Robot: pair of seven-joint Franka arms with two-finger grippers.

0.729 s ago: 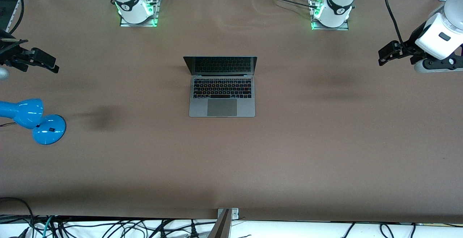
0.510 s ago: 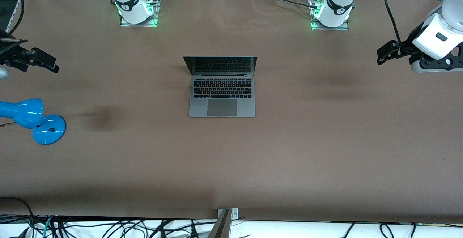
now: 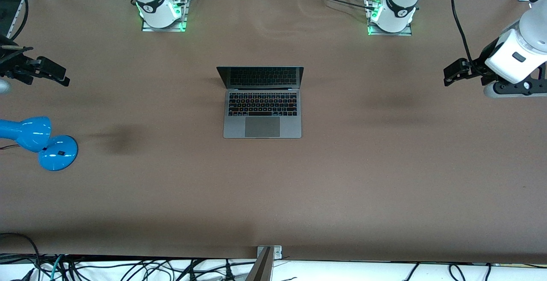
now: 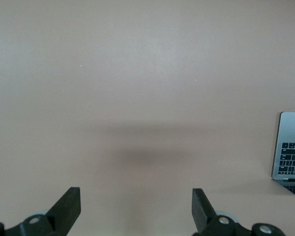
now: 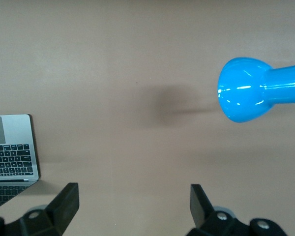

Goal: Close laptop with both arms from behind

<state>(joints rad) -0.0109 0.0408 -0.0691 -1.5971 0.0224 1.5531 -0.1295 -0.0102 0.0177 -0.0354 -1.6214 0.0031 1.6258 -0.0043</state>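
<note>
Both grippers, left gripper [image 3: 448, 72] and right gripper [image 3: 57, 76], hang spread wide at the table's ends, the open laptop [image 3: 262, 106] midway between, neither nearer.

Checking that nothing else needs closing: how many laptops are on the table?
1. The laptop lies open mid-table, between both arms' ends, nearer the bases than the front camera.

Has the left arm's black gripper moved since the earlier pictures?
Yes. The left arm's black two-finger gripper has shifted slightly toward the open space-grey metal laptop, which has not moved, over the brown table.
</note>
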